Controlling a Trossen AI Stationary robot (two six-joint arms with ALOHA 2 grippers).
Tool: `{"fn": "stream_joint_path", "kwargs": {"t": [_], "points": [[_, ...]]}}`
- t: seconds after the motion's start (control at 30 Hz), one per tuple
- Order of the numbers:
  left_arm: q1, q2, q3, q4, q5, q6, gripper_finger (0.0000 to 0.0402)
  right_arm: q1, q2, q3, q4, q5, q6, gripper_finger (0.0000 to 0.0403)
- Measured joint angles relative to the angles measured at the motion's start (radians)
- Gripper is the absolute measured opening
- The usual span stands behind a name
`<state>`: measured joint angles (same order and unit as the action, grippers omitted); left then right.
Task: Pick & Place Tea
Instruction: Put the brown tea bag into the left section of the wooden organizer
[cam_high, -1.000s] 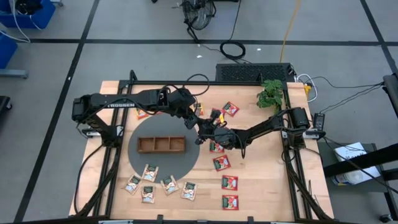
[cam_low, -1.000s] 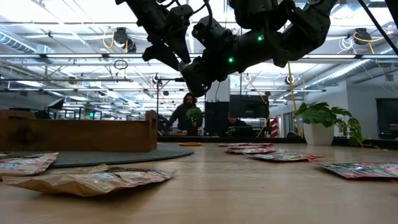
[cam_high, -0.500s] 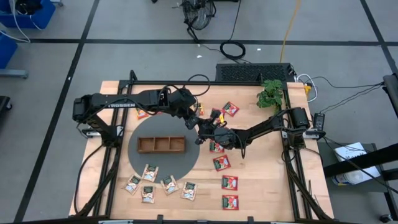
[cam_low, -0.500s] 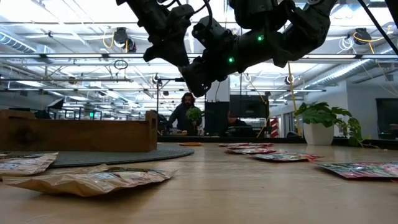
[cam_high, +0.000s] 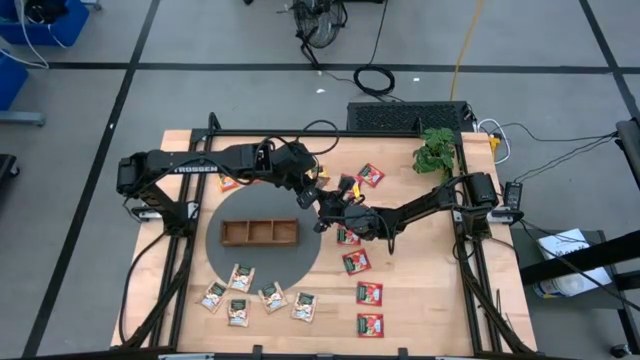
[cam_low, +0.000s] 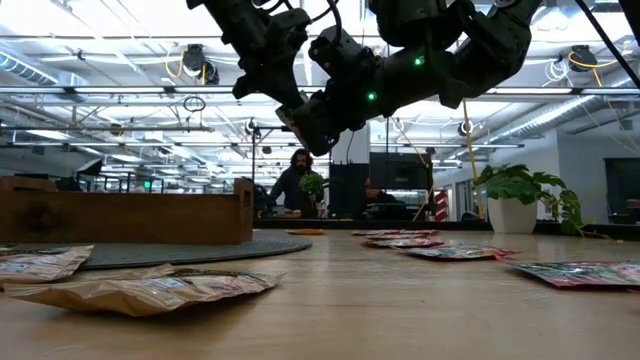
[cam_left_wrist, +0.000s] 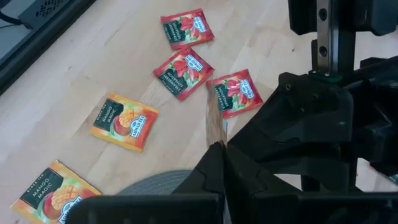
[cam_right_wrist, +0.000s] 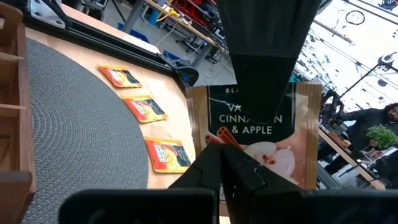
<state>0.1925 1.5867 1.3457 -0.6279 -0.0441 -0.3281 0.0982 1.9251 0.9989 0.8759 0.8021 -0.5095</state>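
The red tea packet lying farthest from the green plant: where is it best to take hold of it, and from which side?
The red tea packet lies flat on the wooden table, apart from its neighbours. It is probably best to come straight down from above and pinch one free corner or edge, since only the thin rim offers a hold. A sideways approach would likely just push it along.

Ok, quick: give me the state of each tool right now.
Left tool: closed on the cinnamon and apple tea packet, up in the air above the table.
Right tool: closed on the same packet, from its other end.
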Motion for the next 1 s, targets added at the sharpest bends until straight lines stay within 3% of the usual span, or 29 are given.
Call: {"fn": "stream_joint_path", "kwargs": {"t": [0.2,0.4,0.5,0.6,0.7,0.9,1.0], "points": [[0.000,-0.005,0.000,-0.059,0.007,0.038,0.0002,0.009,0.000,0.000,-0.056,-0.055,0.029,0.0090],[-0.004,-0.065,0.000,-0.284,0.023,0.125,0.0001,0.030,0.000,0.000,-0.058,0.159,0.028,0.0202],[-0.012,-0.109,0.001,-0.464,0.016,0.143,0.0001,0.042,-0.005,0.000,-0.064,0.265,-0.007,0.0237],[-0.036,-0.148,0.001,-0.620,0.001,0.139,0.0001,0.049,-0.038,-0.025,-0.069,0.271,0.010,0.0252],[-0.072,-0.172,0.001,-0.740,-0.040,0.135,0.0001,0.039,-0.111,-0.091,-0.070,0.151,0.137,0.0254],[-0.159,-0.193,0.001,-0.835,-0.036,0.207,0.0001,-0.031,-0.352,-0.265,-0.161,-0.289,0.415,0.0239],[-0.204,-0.200,-0.004,-0.876,-0.022,0.235,0.0000,-0.052,-0.469,-0.368,-0.160,-0.365,0.461,0.0233]]}}
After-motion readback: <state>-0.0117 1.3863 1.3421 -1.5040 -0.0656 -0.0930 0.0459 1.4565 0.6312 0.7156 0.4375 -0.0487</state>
